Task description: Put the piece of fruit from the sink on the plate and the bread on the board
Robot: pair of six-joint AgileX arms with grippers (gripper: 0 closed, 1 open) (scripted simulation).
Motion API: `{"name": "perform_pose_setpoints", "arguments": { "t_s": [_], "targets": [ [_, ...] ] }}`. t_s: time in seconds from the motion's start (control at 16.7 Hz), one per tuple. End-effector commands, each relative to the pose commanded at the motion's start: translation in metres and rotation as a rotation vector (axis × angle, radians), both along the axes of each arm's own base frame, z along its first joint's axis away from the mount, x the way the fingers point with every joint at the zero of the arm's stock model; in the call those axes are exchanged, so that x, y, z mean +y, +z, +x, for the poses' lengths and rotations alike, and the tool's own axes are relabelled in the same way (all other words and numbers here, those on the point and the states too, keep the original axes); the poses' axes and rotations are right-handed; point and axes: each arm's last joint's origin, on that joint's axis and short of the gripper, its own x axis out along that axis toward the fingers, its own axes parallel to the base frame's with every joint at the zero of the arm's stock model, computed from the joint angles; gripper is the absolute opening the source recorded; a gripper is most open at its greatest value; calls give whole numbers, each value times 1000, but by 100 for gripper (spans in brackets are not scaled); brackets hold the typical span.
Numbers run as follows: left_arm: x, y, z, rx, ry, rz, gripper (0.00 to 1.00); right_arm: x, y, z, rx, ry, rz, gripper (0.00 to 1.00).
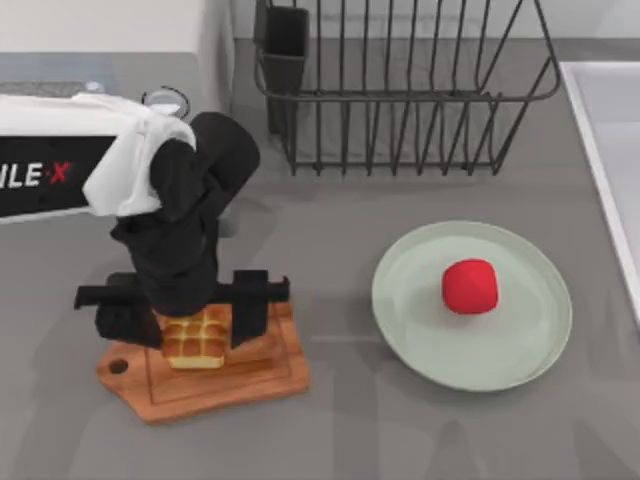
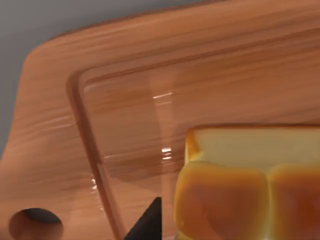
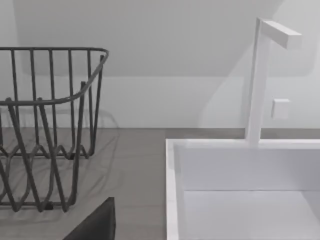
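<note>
The bread (image 1: 197,337) is seen at the lower left of the top view, set down on the board (image 1: 250,380) with the left gripper (image 1: 195,312) directly over it. The dark fingers (image 1: 250,305) are stood at either side of the bun; whether they are clenched on it or already released cannot be told, since the arm covers the contact. In the left wrist view the bread (image 2: 240,185) is shown resting inside the groove of the board (image 2: 125,115), near the handle hole, which suggests it has been brought low so that it may be left flat rather than dropped.

The fruit (image 1: 470,286) is found near the middle of the plate (image 1: 420,330), at the right of centre in the top view (so that half of the task looks done). The sink (image 1: 610,130) is at the right edge of the bench (image 1: 330,210), behind which a wire rack (image 1: 400,90) is placed.

The right arm is parked facing the sink (image 3: 240,170) and rack (image 3: 45,125); the state of its fingers cannot be told.
</note>
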Motion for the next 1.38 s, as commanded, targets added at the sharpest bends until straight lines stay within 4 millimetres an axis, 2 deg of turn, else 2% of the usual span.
{"name": "perform_pose_setpoints", "arguments": {
  "t_s": [0.06, 0.12, 0.66, 0.78, 0.9, 1.08, 1.2, 1.38],
  "targets": [
    [0, 0, 0, 0, 0, 0, 98, 0, 0, 0, 0, 0, 0, 100],
    [0, 0, 0, 0, 0, 0, 100, 0, 0, 0, 0, 0, 0, 100],
    [0, 0, 0, -1, 0, 0, 100, 0, 0, 0, 0, 0, 0, 100],
    [4, 7, 1, -36, 2, -18, 100, 0, 0, 0, 0, 0, 0, 100],
    [15, 20, -2, -108, 7, -50, 100, 0, 0, 0, 0, 0, 0, 100],
    [42, 49, -14, -284, 21, -116, 100, 0, 0, 0, 0, 0, 0, 100],
    [64, 70, -30, -438, 33, -160, 100, 0, 0, 0, 0, 0, 0, 100],
    [97, 92, -63, -694, 49, -202, 100, 0, 0, 0, 0, 0, 0, 100]
  ]
}}
